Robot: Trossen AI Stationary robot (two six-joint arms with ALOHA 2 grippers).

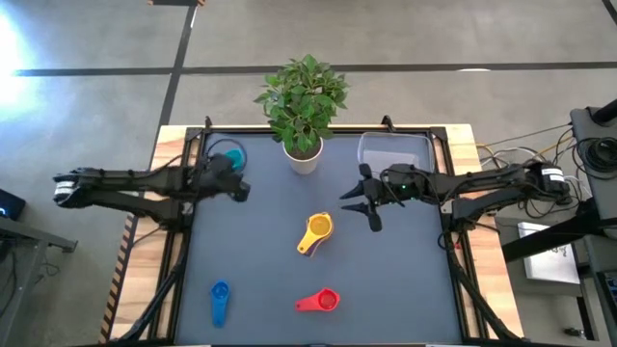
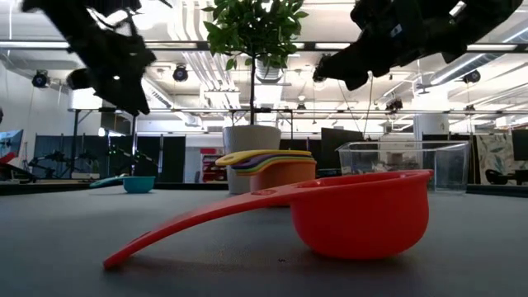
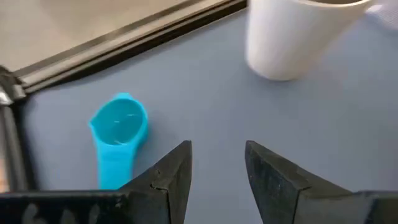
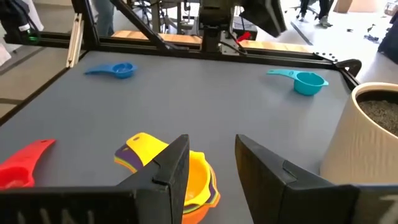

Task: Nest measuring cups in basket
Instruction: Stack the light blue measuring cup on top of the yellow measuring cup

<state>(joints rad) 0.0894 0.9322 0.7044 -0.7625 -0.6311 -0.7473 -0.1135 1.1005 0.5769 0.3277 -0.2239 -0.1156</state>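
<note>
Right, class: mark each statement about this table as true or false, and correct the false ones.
1. The basket holds all the measuring cups. False: it looks empty; every cup lies on the table.
2. The red cup lies alone near the table's front edge. True.
3. The left gripper grips the light blue cup. False: its open fingers hold nothing, and the cup sits on the mat beside it.
4. A yellow cup tops a nested stack at mid-table. True.
5. The right gripper is shut on the dark blue cup. False: it is open and empty, far from that cup.
</note>
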